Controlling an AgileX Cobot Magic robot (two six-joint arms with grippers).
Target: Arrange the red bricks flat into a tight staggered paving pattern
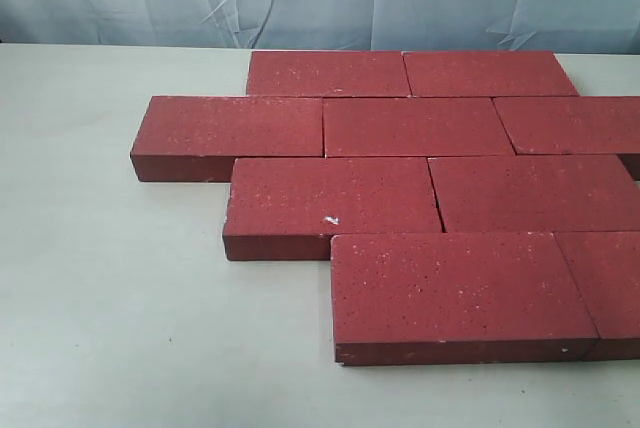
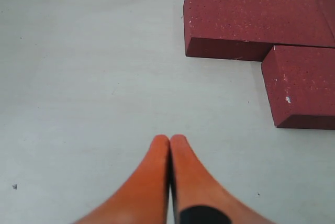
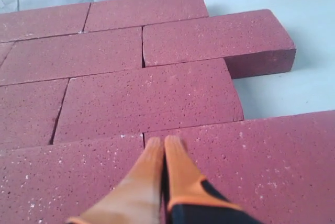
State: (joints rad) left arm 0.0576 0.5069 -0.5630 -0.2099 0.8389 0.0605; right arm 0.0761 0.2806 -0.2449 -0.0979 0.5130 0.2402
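Exterior view: red bricks point(image 1: 420, 128) flat on table point(image 1: 100, 298), four staggered rows, sides touching, starting near far edge, running out of frame at right. Chipped brick point(image 1: 330, 198) at left end of third row. Left gripper point(image 2: 169, 139) pressed together, empty, over bare table beside bricks. Right gripper point(image 3: 163, 141) pressed together above bricks; not touching them.
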